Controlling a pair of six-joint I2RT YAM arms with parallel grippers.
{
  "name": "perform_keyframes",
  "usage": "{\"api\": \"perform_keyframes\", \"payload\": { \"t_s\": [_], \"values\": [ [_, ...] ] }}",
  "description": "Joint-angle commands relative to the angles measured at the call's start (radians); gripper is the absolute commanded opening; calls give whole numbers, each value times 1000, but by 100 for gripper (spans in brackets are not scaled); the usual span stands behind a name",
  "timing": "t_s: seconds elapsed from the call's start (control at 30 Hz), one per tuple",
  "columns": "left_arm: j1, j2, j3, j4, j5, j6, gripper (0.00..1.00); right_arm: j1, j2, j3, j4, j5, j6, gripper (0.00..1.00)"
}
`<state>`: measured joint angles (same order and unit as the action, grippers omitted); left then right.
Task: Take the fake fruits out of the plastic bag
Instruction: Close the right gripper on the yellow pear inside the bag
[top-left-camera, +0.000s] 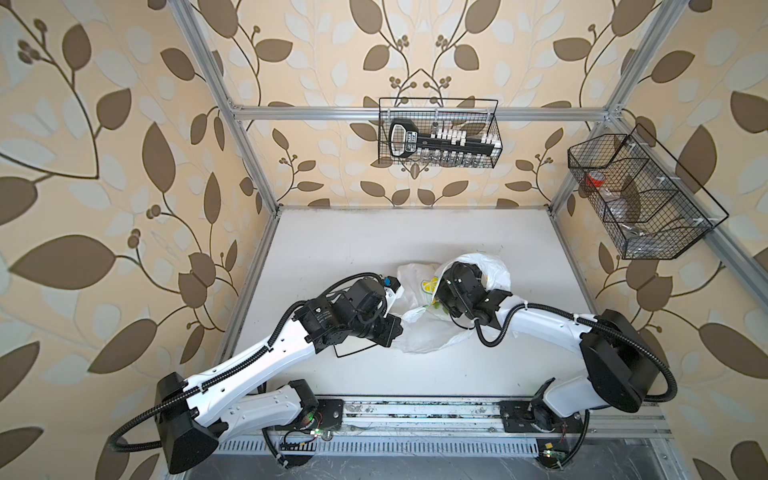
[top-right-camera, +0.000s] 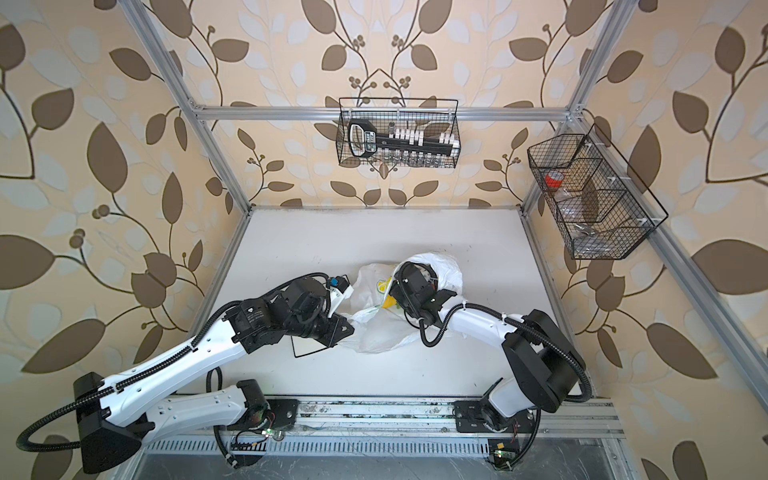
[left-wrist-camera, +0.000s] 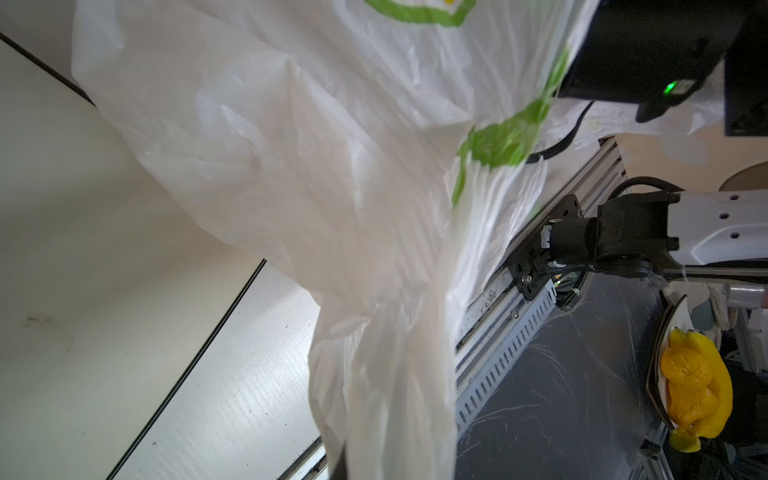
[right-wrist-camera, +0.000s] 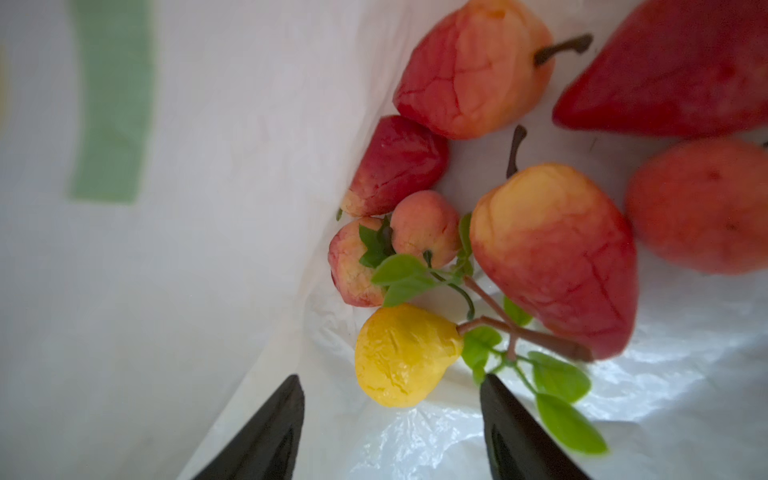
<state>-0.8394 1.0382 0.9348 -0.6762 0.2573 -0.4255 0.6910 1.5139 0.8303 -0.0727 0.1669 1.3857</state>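
The plastic bag (top-left-camera: 419, 338) lies crumpled mid-table between the two arms in both top views. Its long axis runs roughly left to right, and its opening is gathered around the right arm's wrist at the right end. Inside it, the right wrist view shows eight fake fruits (right-wrist-camera: 557, 262): one yellow pear (right-wrist-camera: 405, 357) and seven red-to-orange ones (two are cut off by the frame edge). The pear lies on its side, neck pointing at its leafy twig (right-wrist-camera: 557, 376), broad end toward the fingertips (right-wrist-camera: 291, 399). The right gripper (right-wrist-camera: 392, 380) stands wide open inside the bag, one fingertip on each side of the pear's broad end, gripping nothing. The left gripper (top-left-camera: 395, 330) is clamped on the bag's near-left edge, bunching the film, with a corner of the plate (top-left-camera: 353, 352) showing beneath that arm.
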Motion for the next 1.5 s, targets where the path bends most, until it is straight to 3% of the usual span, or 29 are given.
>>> {"api": "perform_keyframes", "payload": {
  "t_s": [0.0, 0.4, 0.7, 0.93, 1.13, 1.47],
  "values": [
    [-12, -7, 40, 42, -6, -2, 0, 27, 30, -24, 52, -38, 191, 70],
    [-14, -27, 43, 77, 16, -40, 0, 64, 196, 33, 145, -36, 362, 72],
    [-13, -53, 36, 63, 11, -58, 0, 63, 283, 85, 172, 2, 407, 72],
    [-13, -66, 41, 57, -2, -64, 0, 63, 303, 95, 180, 39, 416, 58],
    [-13, -76, 48, 44, -62, -83, 0, 68, 251, 79, 164, 49, 334, 45],
    [-10, -63, 51, 88, -214, -216, 0, 76, 27, -18, 63, 20, 38, 42]
  ]
}}
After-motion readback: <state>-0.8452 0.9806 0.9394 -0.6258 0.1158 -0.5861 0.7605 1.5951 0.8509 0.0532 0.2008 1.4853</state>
